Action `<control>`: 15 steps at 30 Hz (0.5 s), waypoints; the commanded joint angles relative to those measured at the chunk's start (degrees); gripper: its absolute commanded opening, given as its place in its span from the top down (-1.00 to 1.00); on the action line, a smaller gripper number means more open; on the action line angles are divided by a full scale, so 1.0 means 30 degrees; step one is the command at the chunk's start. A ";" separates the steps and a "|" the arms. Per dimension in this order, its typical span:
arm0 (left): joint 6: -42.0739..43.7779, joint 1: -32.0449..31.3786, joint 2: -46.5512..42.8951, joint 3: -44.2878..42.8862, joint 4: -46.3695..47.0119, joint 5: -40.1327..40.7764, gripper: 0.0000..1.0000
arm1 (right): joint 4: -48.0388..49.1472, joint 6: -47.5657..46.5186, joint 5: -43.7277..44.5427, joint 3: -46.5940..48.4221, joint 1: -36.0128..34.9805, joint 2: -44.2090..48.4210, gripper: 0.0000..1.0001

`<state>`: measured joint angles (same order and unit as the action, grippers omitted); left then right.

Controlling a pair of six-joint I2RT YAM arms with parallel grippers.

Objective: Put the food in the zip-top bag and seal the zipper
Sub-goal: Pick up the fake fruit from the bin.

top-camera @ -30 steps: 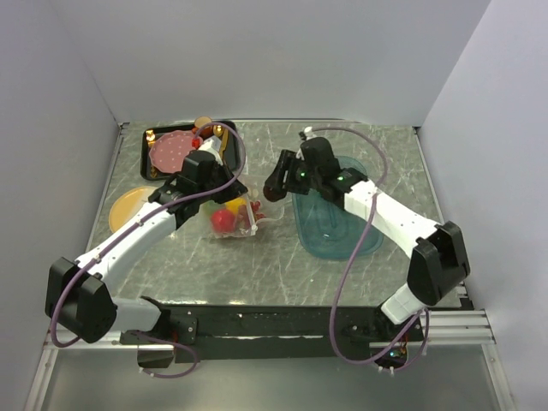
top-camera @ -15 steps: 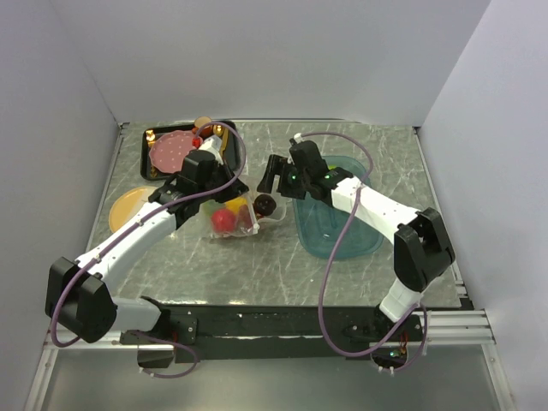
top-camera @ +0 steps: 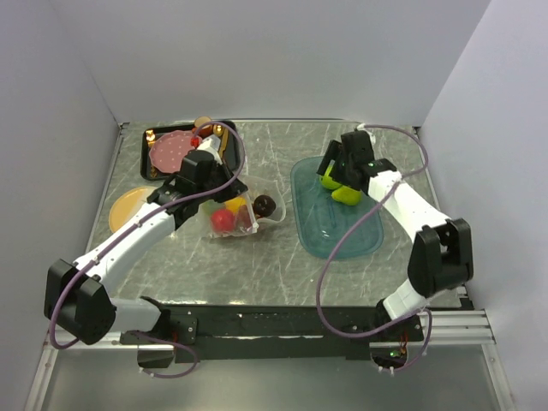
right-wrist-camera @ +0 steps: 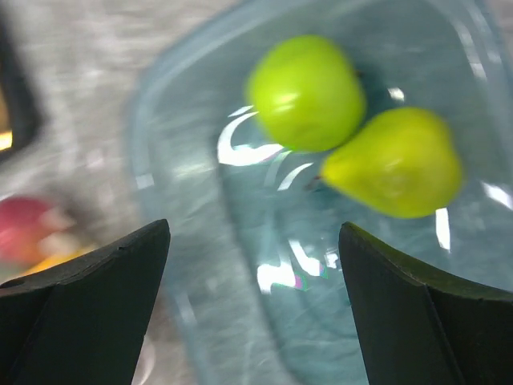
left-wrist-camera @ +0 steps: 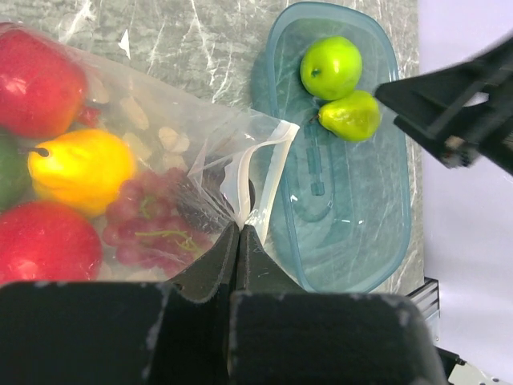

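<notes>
Three pale walls (top-camera: pixel 274 60) enclose scratched grey table (top-camera: pixel 257 257); left gripper (left-wrist-camera: pixel 240 231) clamps zip-top bag (left-wrist-camera: pixel 200 152), right gripper (right-wrist-camera: pixel 255 233) gapes empty

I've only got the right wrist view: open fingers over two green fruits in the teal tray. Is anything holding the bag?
Observer: Yes, the left gripper is shut on the zip-top bag at its mouth, by the zipper.
Operator: What's in it?
Observer: I see red fruits, a yellow-orange fruit and a dark red bunch through the plastic.
Operator: Anything loose nearby?
Observer: A dark brown ball sits at the bag's mouth; whether it's inside, I can't tell.
</notes>
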<state>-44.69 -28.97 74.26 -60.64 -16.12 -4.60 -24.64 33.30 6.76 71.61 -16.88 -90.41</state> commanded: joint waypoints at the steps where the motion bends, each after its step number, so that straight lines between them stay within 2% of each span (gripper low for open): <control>1: 0.0042 -0.0069 -0.0524 -0.0265 0.0480 0.0040 0.99 | -0.1805 0.0407 0.3251 0.0740 0.0089 -0.1239 -0.93; 7: 0.0159 -0.0070 -0.0641 -0.0206 0.0422 0.0157 0.98 | -0.0373 0.2372 0.4978 -0.1105 0.0355 -0.1241 -0.90; 10: 0.0159 -0.0098 -0.0467 -0.0060 0.0656 -0.0019 0.98 | 0.1827 0.3106 0.5390 -0.2629 0.0354 -0.1296 -0.90; 12: 0.0130 -0.0098 -0.0349 -0.0001 0.0714 -0.0398 0.98 | 0.1448 0.3256 0.6208 -0.1988 0.0326 -0.1823 -0.89; 15: 0.0013 -0.0070 -0.0261 0.0145 0.0774 -0.0430 0.98 | 0.1153 0.3052 0.5744 -0.1021 0.0647 -0.2761 -0.90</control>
<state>-44.69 -28.97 74.24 -60.58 -16.10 -4.84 -23.57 40.69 20.53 65.21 -15.94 -96.51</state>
